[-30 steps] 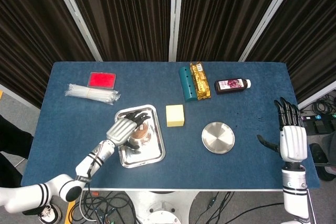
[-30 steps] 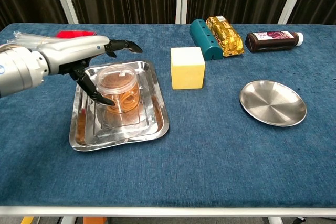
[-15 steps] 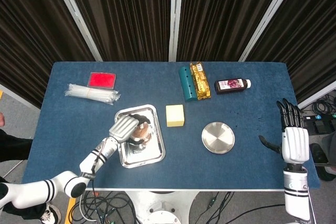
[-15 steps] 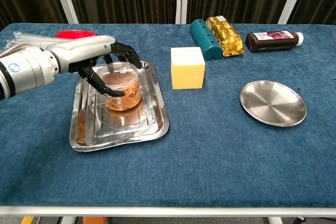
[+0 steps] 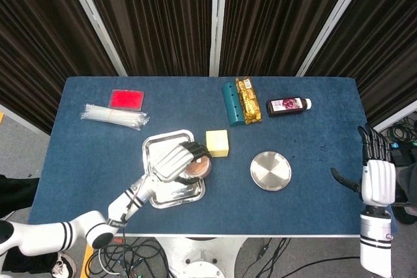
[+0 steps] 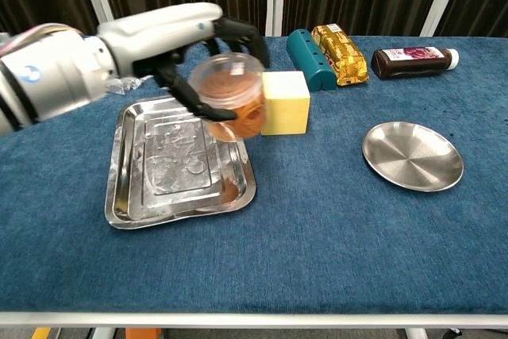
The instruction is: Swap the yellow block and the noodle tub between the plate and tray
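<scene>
My left hand [image 6: 186, 45] [image 5: 174, 159] grips the noodle tub [image 6: 232, 97] [image 5: 197, 167], a clear tub with orange contents. The tub hangs in the air over the right edge of the steel tray [image 6: 171, 156] [image 5: 156, 193], tilted slightly. The yellow block [image 6: 286, 102] [image 5: 217, 142] stands on the table cloth just right of the tub, between tray and plate. The round steel plate [image 6: 412, 155] [image 5: 270, 170] lies bare at the right. My right hand [image 5: 377, 172] hangs open past the table's right edge, far from everything; the chest view does not show it.
At the back stand a teal box [image 6: 308, 57], a gold snack pack [image 6: 340, 53] and a dark bottle [image 6: 413, 61] lying on its side. A red box [image 5: 126, 99] and a bundle of clear straws [image 5: 114, 116] lie at the back left.
My left hand closed around the noodle tub, lifted it out of the tray and carried it right, toward the yellow block. My right hand drifted slightly outward.
</scene>
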You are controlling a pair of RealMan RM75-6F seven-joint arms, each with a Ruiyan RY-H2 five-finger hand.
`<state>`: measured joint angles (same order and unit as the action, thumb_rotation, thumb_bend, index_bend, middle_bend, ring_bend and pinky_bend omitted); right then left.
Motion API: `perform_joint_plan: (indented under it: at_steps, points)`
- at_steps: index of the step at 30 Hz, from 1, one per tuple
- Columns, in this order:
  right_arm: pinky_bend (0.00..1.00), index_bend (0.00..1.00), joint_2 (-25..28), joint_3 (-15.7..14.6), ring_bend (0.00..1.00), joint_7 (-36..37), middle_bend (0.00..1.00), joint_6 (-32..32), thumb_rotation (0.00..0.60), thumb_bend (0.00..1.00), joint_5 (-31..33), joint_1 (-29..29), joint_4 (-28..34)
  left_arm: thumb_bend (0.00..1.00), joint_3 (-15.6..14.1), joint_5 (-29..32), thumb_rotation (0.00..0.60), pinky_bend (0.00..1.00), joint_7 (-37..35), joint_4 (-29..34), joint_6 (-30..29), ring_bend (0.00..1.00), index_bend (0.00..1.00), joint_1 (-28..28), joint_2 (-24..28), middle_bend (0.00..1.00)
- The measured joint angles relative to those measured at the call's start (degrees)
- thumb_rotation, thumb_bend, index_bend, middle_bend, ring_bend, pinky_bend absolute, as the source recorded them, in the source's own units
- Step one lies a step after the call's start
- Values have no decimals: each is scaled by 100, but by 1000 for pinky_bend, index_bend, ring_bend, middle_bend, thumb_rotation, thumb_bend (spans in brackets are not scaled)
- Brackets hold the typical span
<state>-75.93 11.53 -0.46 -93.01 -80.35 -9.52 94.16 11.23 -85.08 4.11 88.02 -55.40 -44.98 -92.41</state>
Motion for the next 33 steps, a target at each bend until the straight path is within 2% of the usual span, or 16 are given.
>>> perform_joint_plan:
  at_steps: [13,26,28,33]
  points:
    - [0,0,163,117,0,592,0,-91,600,56,52,228,-278,250,10,69,600,542,-283,-771,303,318,374,-595,-1189,381]
    - [0,0,162,199,0,812,0,-44,600,56,108,294,-444,223,-132,149,600,518,-428,-1401,332,288,344,-722,-1654,344]
    - [0,0,156,212,0,820,0,-30,600,56,126,300,-459,212,-131,136,600,514,-520,-1414,318,273,324,-734,-1669,323]
    - [0,0,143,222,0,826,0,-20,600,56,120,311,-470,111,-145,43,600,439,-681,-1443,254,170,223,-773,-1691,217]
